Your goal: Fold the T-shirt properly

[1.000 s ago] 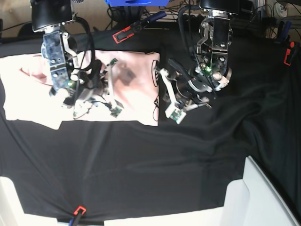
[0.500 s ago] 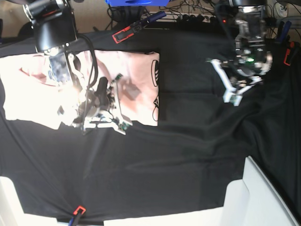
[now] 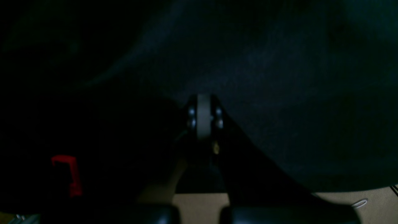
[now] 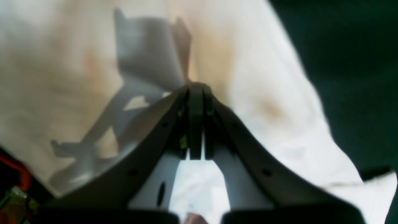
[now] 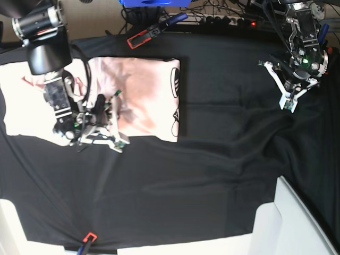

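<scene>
The right gripper (image 4: 196, 93) hovered clenched and empty over the T-shirt (image 5: 143, 90), likely to smooth it; the left gripper (image 5: 287, 104), clenched, sat well clear.

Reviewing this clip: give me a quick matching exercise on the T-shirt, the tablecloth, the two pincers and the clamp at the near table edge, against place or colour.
Column one:
1. T-shirt
2. left pincer
3. right pincer
4. clamp

Column two:
A. shut, over bare black tablecloth, far from the shirt
B. red, at the near edge of the table
C. pale pink, lying partly folded with black print at its edge
D. shut, at the shirt's near edge

Pairs: 1-C, 2-A, 3-D, 4-B
</scene>
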